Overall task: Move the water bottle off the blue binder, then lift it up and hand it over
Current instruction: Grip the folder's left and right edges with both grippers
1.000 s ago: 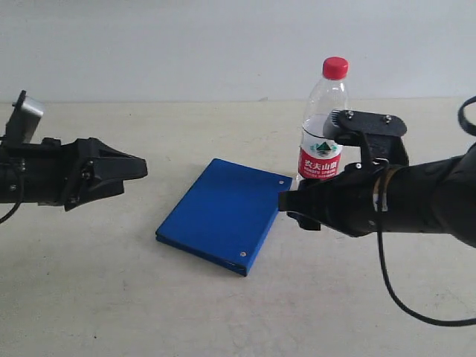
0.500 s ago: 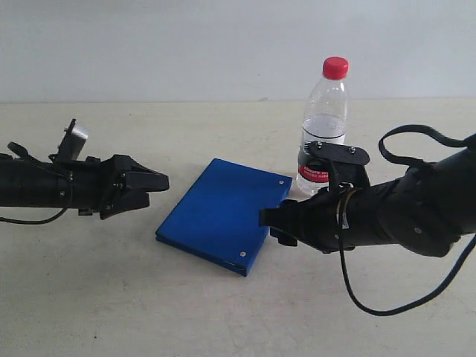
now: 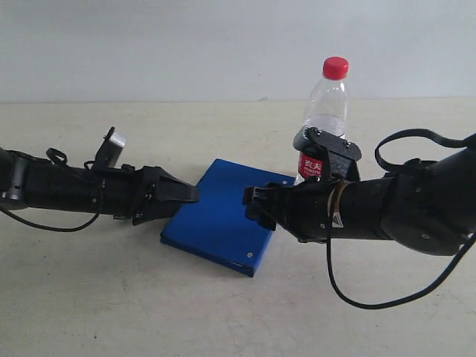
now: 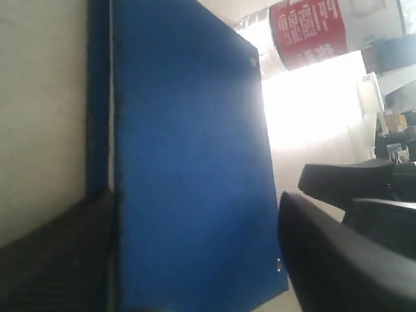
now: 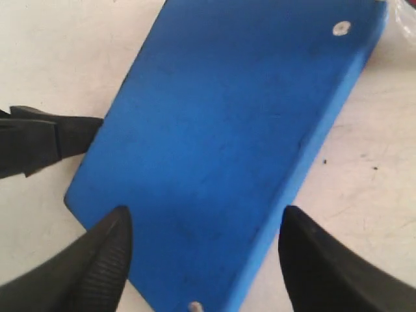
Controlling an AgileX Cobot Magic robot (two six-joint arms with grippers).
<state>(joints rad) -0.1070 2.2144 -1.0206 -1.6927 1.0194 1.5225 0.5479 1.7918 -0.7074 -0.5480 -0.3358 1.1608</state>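
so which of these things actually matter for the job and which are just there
Part of the job:
- water bottle, upright by the far corner of the blue binder
- left gripper and right gripper, both open at the binder's edges

Just there:
- table
- black cable looping off the right arm
- blurred clutter behind, too unclear to name

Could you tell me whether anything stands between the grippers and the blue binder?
Nothing visible does. The open left gripper is at the left edge of the blue binder, the open right gripper at its right edge; the water bottle stands clear behind the far corner.
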